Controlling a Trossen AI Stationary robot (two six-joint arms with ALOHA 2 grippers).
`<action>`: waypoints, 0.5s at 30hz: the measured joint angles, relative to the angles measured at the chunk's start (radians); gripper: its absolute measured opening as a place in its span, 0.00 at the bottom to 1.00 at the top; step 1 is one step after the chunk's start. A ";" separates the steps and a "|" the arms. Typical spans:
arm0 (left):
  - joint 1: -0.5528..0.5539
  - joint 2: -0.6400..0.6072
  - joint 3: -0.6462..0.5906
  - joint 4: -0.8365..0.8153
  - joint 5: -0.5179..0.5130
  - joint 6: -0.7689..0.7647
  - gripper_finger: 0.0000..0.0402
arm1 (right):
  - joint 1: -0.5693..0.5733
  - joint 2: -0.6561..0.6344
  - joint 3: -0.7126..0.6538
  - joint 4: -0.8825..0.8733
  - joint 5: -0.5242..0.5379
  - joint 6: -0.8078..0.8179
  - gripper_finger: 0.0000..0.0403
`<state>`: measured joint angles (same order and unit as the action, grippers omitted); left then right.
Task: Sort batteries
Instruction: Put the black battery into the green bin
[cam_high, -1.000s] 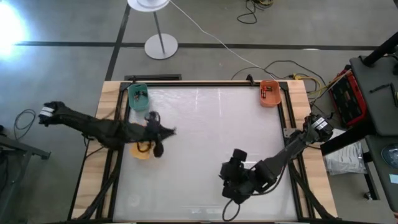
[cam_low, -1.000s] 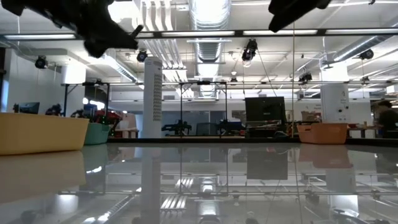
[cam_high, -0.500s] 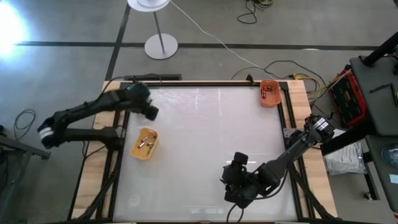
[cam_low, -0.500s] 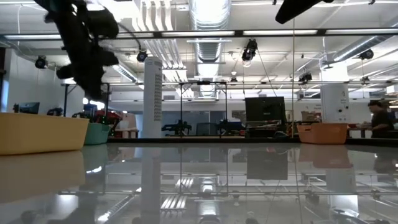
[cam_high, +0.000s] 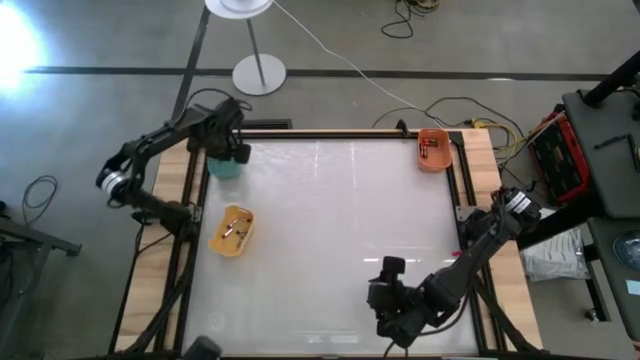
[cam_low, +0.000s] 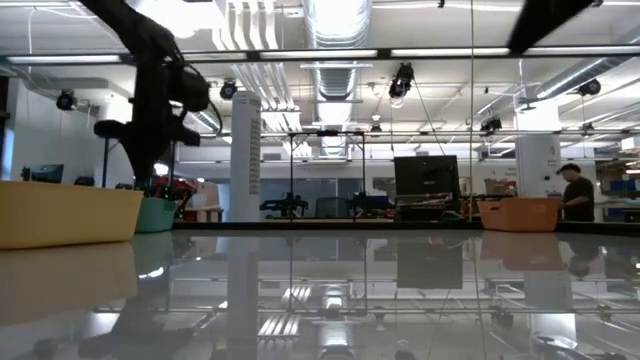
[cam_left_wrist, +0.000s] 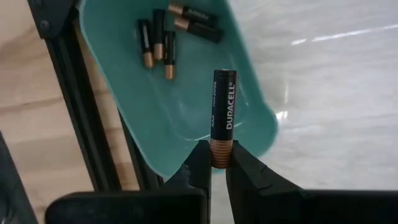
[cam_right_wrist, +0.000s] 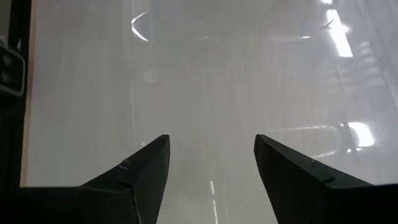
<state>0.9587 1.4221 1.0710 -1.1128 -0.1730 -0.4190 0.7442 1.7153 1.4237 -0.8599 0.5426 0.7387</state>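
My left gripper (cam_high: 228, 150) hangs over the green bin (cam_high: 226, 169) at the table's far left corner, shut on a black and copper AAA battery (cam_left_wrist: 224, 106). Several more batteries (cam_left_wrist: 163, 38) lie on the floor of the green bin (cam_left_wrist: 186, 106). The yellow bin (cam_high: 232, 230) holds a few batteries, and so does the orange bin (cam_high: 434, 150). My right gripper (cam_high: 398, 312) is open above bare table near the near edge; its wrist view shows the right gripper (cam_right_wrist: 211, 155) with nothing between the fingers. My left gripper (cam_left_wrist: 219, 163) pinches the battery by its copper end (cam_left_wrist: 221, 149) between the two fingertips (cam_left_wrist: 199, 158). The rest of the battery sticks straight out beyond the fingers, in line with them. It is lifted clear, above the green bin's near-right rim.
The yellow bin (cam_low: 65, 213) sits near the left edge, the orange bin (cam_low: 520, 213) at the far right corner. A lamp stand (cam_high: 258, 72) and cables lie on the floor beyond the table. A person (cam_low: 572, 190) stands in the room far behind. The table's middle is bare.
My left gripper has moved from over the yellow bin toward the far left corner and now stands over the green bin, with the arm swung round. My right gripper has drifted a little toward the near edge and the right.
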 joint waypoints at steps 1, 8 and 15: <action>0.006 0.032 0.011 -0.006 0.000 -0.008 0.02 | 0.008 0.000 -0.009 0.001 0.000 0.005 0.57; 0.061 0.244 0.102 -0.038 0.000 -0.035 0.02 | 0.059 0.000 -0.082 0.005 -0.001 0.082 0.57; 0.090 0.356 0.185 -0.088 -0.011 -0.057 0.02 | 0.081 0.000 -0.107 0.006 0.000 0.109 0.58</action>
<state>1.0485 1.7776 1.2565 -1.2008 -0.1841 -0.4763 0.8253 1.7157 1.3166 -0.8538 0.5423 0.8475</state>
